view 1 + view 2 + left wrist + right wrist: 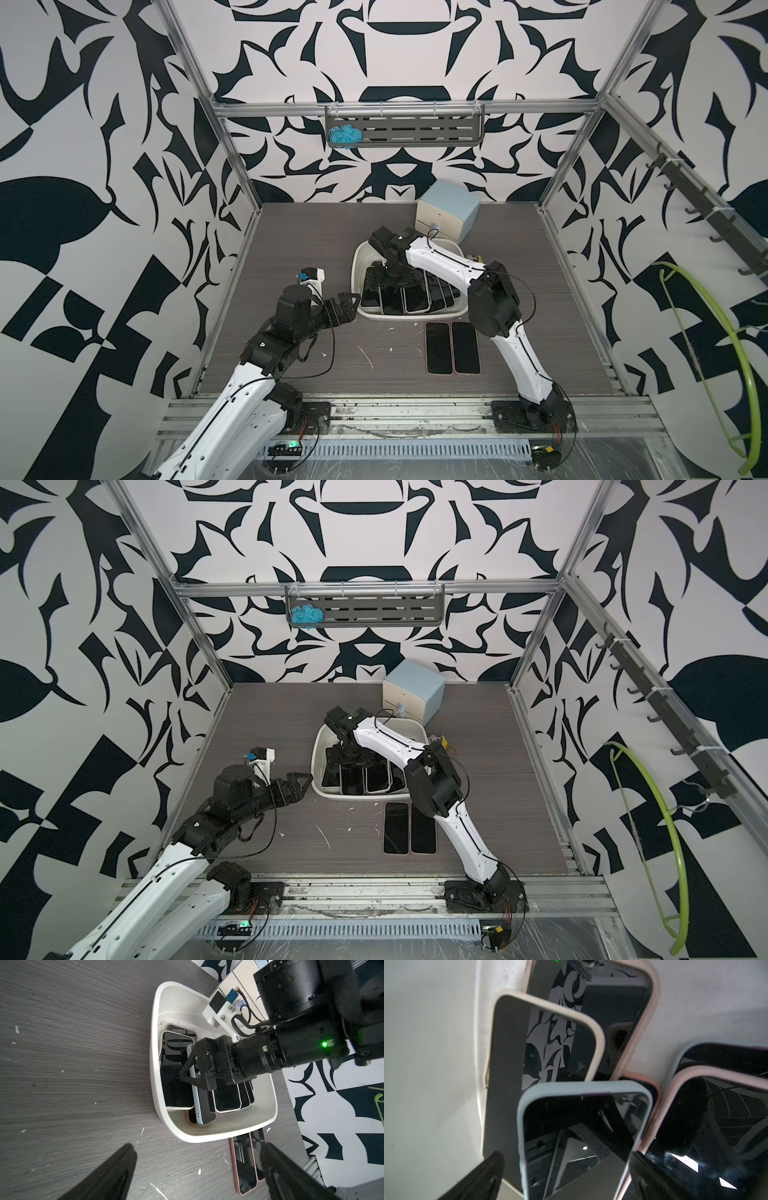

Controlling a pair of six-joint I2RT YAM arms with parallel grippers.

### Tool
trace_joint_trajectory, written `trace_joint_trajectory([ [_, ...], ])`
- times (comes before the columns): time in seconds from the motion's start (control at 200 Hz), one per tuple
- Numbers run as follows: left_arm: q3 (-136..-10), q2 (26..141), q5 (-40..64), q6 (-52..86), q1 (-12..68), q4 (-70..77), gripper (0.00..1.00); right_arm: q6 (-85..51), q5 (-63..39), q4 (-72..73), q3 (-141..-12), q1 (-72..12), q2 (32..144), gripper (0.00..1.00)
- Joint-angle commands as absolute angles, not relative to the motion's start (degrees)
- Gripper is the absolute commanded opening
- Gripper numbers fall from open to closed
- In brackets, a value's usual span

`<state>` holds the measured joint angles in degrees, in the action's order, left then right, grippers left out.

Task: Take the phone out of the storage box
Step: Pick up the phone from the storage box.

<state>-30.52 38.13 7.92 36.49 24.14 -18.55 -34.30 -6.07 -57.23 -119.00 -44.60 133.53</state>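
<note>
Phones, two of them, lie flat and screen up on the grey table. They are close side by side, at 5 o'clock of the storage box and just beside its near rim. Both have a pinkish case.

A little farther, at 8 o'clock of the box, the left gripper hovers above the table just beside the rim. Its jaws are spread wide and nothing is between them.

The storage box, only one, stands about in the middle of the table. Inside it the stacked phones lean one over another like tiles, screens up. I count at least six. The exact number I cannot tell, because they overlap and the right arm covers some. Their cases are cream, pink, white and pale blue.

The right gripper reaches down into the box from 4 o'clock. Its jaws are spread, with one finger at each long side of the blue-cased phone, which lies on top of the pile. Whether the fingers touch its edges I cannot tell.

Beyond, at 1 o'clock of the box and just behind its far corner, stands one small cabinet with two cream drawers and a pale blue top. Farthest, at 12 o'clock, one grey slotted rack hangs on the rear bar. One blue tangle of yarn sits at its 9 o'clock end.
</note>
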Motion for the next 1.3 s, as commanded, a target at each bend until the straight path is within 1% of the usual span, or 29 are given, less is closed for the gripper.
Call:
trace_joint_trajectory([
  [0.0,-31.5,36.1,7.9,35.8,24.3,-20.7,1.0,-34.2,-4.4,-57.7,-120.4,-44.2,133.0,0.99],
  [0.48,-32.8,35.5,6.2,35.4,24.3,-23.8,1.0,-31.6,-5.6,-58.5,-121.9,-42.6,135.7,0.99],
  [0.635,-32.8,36.3,6.1,35.8,24.3,-23.1,1.0,-29.8,-9.9,-58.3,-122.7,-42.1,137.7,0.99],
  [0.795,-33.7,36.9,6.1,35.4,24.2,-23.7,1.0,-28.3,-13.7,-55.4,-120.7,-42.7,137.4,0.97],
  [0.895,-33.8,36.8,5.8,35.5,24.3,-23.9,1.0,-28.6,-13.5,-53.1,-117.8,-43.1,136.0,0.96],
  [1.055,-33.9,36.3,5.8,35.9,24.3,-24.4,1.0,-28.9,-13.7,-50.7,-115.6,-43.2,136.1,0.9],
  [1.195,-34.3,35.6,5.6,35.9,24.3,-25.4,1.0,-28.6,-14.0,-49.3,-115.4,-43.3,136.9,0.92],
  [1.295,-34.3,34.9,5.4,35.9,24.3,-26.1,1.0,-28.3,-14.2,-49.2,-115.7,-43.3,137.3,0.91],
])
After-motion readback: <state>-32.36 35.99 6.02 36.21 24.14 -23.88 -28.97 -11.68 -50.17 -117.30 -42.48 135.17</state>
